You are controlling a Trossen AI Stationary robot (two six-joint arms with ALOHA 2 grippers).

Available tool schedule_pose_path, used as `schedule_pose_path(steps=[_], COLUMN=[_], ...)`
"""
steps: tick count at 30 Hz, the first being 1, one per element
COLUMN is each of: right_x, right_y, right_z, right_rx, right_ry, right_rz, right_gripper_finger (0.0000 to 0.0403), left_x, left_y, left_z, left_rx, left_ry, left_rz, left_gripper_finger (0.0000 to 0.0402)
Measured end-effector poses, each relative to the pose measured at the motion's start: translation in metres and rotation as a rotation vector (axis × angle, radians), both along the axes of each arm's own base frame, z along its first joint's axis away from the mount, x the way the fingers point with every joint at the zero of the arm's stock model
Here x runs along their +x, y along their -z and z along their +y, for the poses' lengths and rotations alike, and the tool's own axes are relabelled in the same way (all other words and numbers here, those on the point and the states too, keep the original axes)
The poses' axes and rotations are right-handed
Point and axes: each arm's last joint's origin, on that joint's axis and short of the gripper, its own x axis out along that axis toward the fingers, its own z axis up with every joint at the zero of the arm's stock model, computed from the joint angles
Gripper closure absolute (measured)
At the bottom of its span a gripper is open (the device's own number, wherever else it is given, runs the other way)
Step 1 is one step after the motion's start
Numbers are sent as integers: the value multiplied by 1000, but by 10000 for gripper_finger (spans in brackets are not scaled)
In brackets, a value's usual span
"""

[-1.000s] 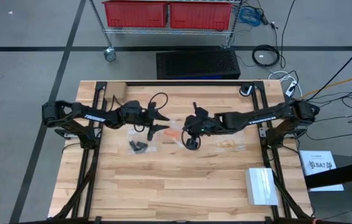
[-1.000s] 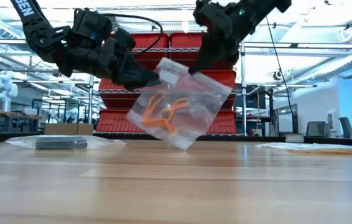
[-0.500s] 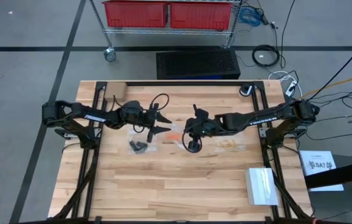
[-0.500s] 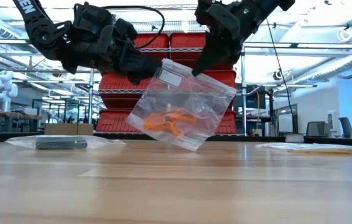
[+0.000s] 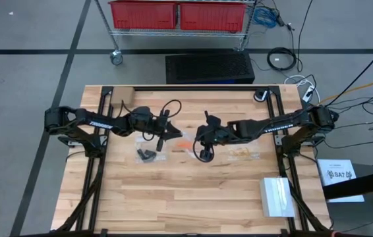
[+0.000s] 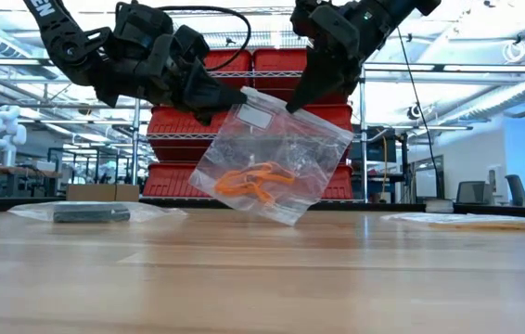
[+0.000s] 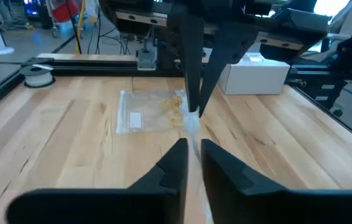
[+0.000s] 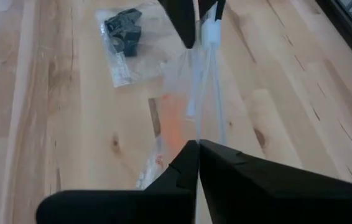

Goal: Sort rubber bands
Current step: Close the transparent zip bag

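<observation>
Above mid-table I have both claws on one clear bag, which hangs off the wood with the orange rubber bands bunched low inside. My left gripper is closing on one top corner; my right gripper is clenched on the other. White lettering on the left arm is too small for me to read. A blank white label patch sits near the bag's top. The black bands' bag and the yellow-tan bands' bag lie flat on the table, beside a white box.
</observation>
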Motion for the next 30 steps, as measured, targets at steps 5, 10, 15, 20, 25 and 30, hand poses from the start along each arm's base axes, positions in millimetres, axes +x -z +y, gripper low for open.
schedule_pose_path(steps=[5, 10, 15, 20, 25, 30], right_x=[0, 0, 7, 16, 23, 30], right_y=[0, -3, -25, -44, -36, -26], right_z=[3, 4, 4, -5, -18, -24], right_rx=[0, 38, 49, 48, 34, 23], right_ry=[-11, 18, 34, 52, 70, 41], right_rz=[1, -6, -65, -162, -131, -117], right_gripper_finger=[403, 394, 348, 289, 250, 243], left_x=[0, 0, 0, 0, 0, 0], left_y=[-2, -2, -2, -2, -2, -2], left_z=[0, 1, 1, 1, 1, 1], left_rx=[8, 12, 13, 14, 15, 14], left_ry=[0, -24, -27, -27, -30, -30], left_rz=[-22, -19, -18, -18, -19, -17], left_gripper_finger=[395, 397, 398, 400, 400, 401])
